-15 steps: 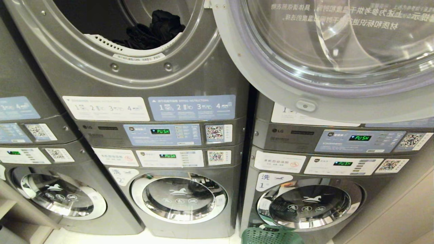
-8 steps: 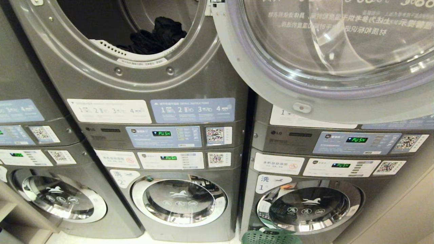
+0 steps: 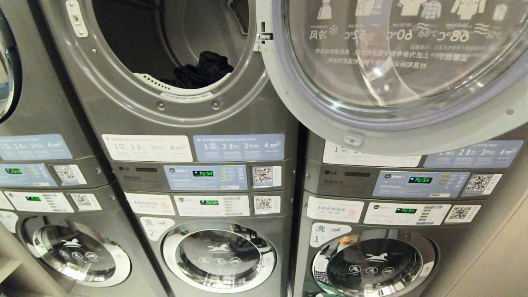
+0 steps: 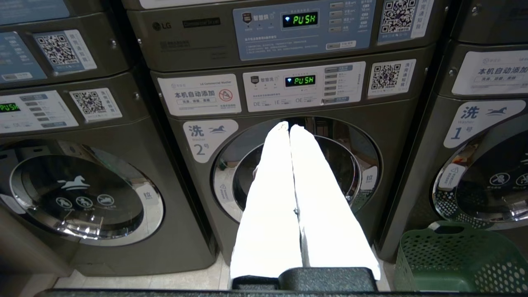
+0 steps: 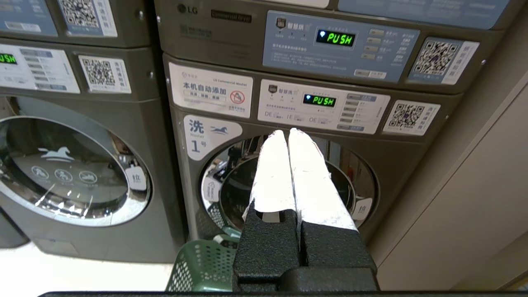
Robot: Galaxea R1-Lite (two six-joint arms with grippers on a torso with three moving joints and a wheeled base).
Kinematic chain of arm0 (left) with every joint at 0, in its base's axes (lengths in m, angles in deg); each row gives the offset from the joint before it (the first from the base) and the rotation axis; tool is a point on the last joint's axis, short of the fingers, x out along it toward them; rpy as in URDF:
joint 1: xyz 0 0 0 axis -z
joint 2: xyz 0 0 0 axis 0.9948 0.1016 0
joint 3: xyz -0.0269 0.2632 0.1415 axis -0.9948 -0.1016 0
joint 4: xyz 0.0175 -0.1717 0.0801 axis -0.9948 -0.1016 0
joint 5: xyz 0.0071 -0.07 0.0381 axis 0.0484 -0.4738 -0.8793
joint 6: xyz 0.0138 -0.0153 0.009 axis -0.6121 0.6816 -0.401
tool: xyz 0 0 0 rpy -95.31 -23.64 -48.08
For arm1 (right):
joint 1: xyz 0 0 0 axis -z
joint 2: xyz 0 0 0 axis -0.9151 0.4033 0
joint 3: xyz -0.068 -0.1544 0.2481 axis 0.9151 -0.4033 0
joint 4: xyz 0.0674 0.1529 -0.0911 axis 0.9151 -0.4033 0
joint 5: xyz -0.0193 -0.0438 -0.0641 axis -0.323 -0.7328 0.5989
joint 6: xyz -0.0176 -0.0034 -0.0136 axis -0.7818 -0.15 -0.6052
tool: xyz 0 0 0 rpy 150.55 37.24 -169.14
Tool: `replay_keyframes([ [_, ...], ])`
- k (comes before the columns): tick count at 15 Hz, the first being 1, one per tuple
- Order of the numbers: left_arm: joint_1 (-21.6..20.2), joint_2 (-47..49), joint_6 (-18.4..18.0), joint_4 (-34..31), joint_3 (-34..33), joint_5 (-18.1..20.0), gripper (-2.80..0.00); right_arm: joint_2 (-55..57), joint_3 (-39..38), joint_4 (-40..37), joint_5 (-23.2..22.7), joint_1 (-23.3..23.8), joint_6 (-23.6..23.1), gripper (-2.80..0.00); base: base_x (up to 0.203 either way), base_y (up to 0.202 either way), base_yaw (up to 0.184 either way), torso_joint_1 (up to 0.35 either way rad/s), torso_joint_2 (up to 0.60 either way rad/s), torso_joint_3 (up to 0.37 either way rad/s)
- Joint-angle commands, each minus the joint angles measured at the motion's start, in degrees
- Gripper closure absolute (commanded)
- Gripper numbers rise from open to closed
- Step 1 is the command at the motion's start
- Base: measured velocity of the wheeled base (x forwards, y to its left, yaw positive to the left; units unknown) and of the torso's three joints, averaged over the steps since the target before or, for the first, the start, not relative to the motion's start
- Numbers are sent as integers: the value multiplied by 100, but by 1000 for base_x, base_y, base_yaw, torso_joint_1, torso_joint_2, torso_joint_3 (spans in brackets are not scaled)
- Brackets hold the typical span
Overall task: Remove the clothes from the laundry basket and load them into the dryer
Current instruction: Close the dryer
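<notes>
Left pincer (image 4: 290, 128): seen pressed closed and empty, pointed at the washer marked 2 (image 4: 288, 173).
Right pincer (image 5: 287, 134): likewise closed on nothing, aimed at the washer marked 1 (image 5: 288, 185).
Laundry basket (image 4: 458, 260): green, set on the floor just before washer 1, below and beside both pincers; it looked empty.
Dryer (image 3: 173, 62): found above washer 2, its door (image 3: 392, 74) swung wide to the right; dark clothes (image 3: 202, 70) were seen lying inside.
Step judged: no garment was left to fetch.
</notes>
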Motion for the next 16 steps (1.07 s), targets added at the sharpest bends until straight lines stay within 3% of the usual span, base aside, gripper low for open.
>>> replay_keyframes([
  [1,0,-2,-3,0,-9,-2,0,9,0,-3,-2,2,-6,0,0,0,0,5,5,205],
  [6,0,-2,6,-9,-9,-2,0,9,74,-2,19,2,-86,0,0,0,0,4,1,193],
  [8,0,-2,48,-2,-9,-10,0,340,734,-91,185,4,-149,0,0,0,0,3,0,64],
  [10,0,-2,102,0,-9,-10,0,1370,1581,-112,565,12,41,0,0,0,0,0,0,0],
  [13,0,-2,111,0,-9,-10,0,3486,2955,103,1550,28,658,0,0,0,0,0,0,0],
  [16,0,-2,111,0,-9,-10,0,5019,3749,462,2224,68,1314,0,0,0,0,0,0,0],
])
